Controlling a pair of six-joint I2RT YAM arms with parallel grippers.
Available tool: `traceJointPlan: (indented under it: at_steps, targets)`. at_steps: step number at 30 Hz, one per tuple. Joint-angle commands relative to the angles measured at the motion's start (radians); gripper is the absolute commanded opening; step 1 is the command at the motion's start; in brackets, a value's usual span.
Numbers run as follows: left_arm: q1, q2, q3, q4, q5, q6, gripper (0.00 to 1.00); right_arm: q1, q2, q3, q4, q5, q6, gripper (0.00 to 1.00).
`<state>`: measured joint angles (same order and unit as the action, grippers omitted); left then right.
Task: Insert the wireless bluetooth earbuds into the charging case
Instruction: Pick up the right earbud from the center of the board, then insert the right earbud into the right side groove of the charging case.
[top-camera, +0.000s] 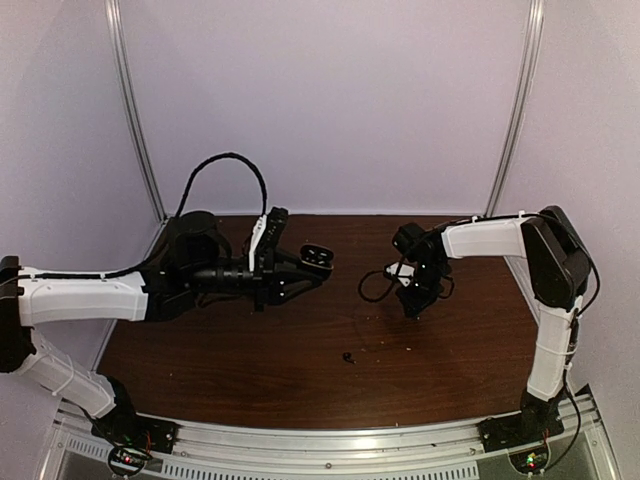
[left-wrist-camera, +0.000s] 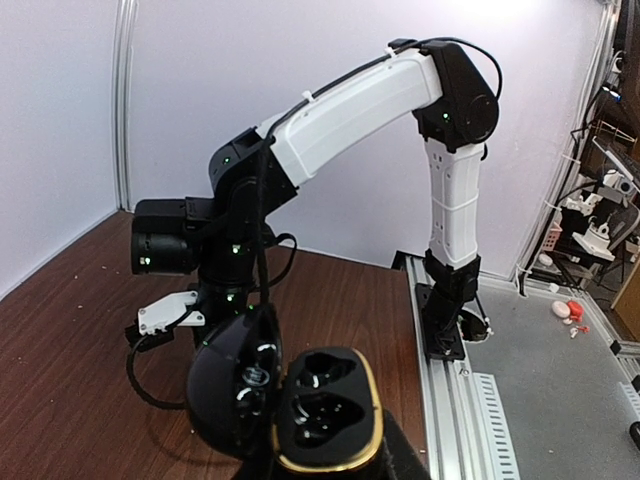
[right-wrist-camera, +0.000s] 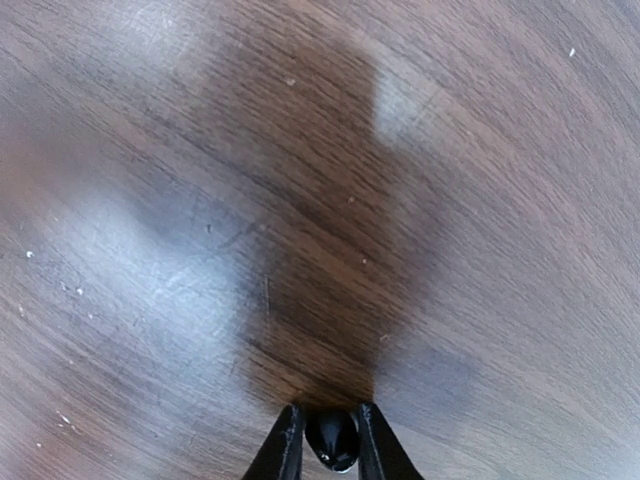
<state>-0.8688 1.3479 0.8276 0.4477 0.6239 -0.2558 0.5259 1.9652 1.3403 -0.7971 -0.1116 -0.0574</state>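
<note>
Brown wood table is shining and showing fine scratches. The left gripper is squeezing tight on the charging case. It is a round, glossy black shell with a gold rim, and its lid is standing open. A black cable is looping beside the right gripper. That gripper's fingers are standing narrow, pinching a tiny smooth black bud just over the wood. A loose bud is lying on the table, well apart from the case.
</note>
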Motion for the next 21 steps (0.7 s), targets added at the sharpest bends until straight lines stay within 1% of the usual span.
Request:
traceJointPlan:
  at_steps: [1, 10, 14, 18, 21]
  targets:
    - [0.011, -0.025, -0.021, 0.068, -0.018, -0.013, 0.00, -0.003, -0.039, 0.014, -0.011, -0.001, -0.004, 0.18]
    - [0.014, -0.080, -0.107, 0.170, -0.108, -0.020, 0.00, -0.007, -0.116, 0.024, 0.023, -0.061, 0.000, 0.16]
    - [0.016, -0.094, -0.137, 0.214, -0.131, -0.016, 0.00, -0.008, -0.198, 0.047, 0.067, -0.149, 0.007, 0.16]
    - [0.017, -0.103, -0.169, 0.280, -0.160, -0.015, 0.00, -0.005, -0.320, 0.056, 0.168, -0.268, 0.023, 0.16]
    - [0.018, -0.105, -0.186, 0.331, -0.182, -0.006, 0.00, 0.005, -0.424, 0.043, 0.298, -0.358, 0.056, 0.16]
